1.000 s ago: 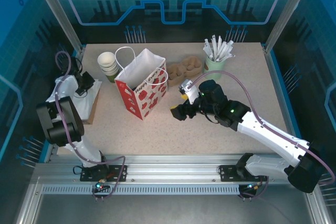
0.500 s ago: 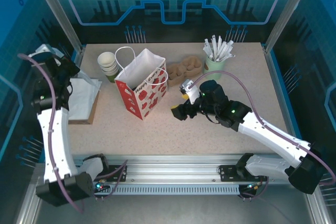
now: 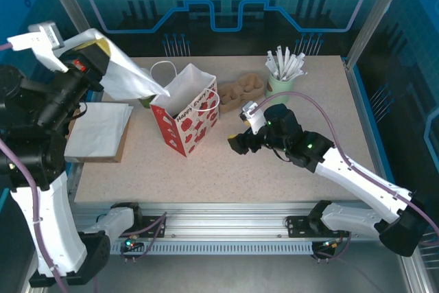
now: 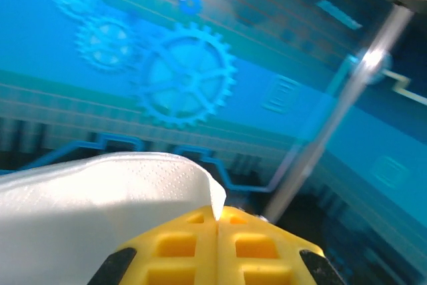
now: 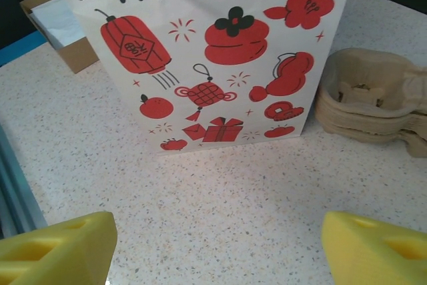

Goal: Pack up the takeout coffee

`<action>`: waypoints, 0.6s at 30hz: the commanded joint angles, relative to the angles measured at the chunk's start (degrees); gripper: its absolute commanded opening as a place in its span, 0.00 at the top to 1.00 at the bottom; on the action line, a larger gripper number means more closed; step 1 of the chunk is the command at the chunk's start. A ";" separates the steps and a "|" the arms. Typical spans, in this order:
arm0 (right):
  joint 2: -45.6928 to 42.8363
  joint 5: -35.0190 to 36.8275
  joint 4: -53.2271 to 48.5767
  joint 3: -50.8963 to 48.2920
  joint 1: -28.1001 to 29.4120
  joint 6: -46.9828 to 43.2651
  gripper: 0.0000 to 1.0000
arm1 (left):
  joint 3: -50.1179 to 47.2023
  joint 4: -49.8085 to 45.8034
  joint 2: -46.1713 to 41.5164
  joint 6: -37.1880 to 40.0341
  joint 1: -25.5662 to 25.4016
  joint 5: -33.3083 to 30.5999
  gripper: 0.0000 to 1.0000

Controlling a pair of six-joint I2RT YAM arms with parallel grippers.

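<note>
While the white napkin (image 3: 127, 73) hangs from the raised left gripper (image 3: 99, 47) across the counter's (image 3: 274, 183) back-left corner, it covers most of what stands left of the red-and-white bag (image 3: 186, 116). A dark green sliver (image 3: 145, 103) shows under the napkin's lower edge, just left of the bag. I cannot tell whether that is the takeout coffee, because its top is hidden. The bag's mouth is open but mostly its bright white inner wall shows, so what it contains cannot be made out from above. Much of the left arm is cut off by the frame's left edge.

In the left wrist view, the left gripper's (image 4: 218, 221) yellow fingers are pressed together, with the napkin (image 4: 100, 198) pinched in the seam between them. Behind them is a blurred blue gear wall.

Just right of the bag, the right gripper (image 3: 236, 143) hovers well above the counter. In its wrist view, the right gripper (image 5: 213, 245) has its two yellow tips far apart at the bottom corners, with speckled counter (image 5: 220, 185) between them, clear of the bag (image 5: 207, 51). Cardboard cup carriers (image 5: 370, 98) lie just beside the bag's right edge, cut off by the frame. A brown tray of napkins (image 5: 57, 25) sits at the upper left, partly hidden behind the bag.
</note>
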 commanded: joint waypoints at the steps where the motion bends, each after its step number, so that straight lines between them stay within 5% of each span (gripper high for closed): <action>1: -0.71 2.55 -1.71 2.24 0.62 -1.19 0.18 | 3.45 -3.00 5.83 -1.21 -4.34 8.81 1.00; 7: -0.19 4.04 -2.51 2.54 0.56 -1.75 0.18 | 11.01 -6.23 14.10 1.37 -12.13 10.15 1.00; 18: 0.85 4.03 -2.67 2.53 0.28 -2.04 0.18 | 17.02 -12.83 25.57 7.56 -12.44 11.54 1.00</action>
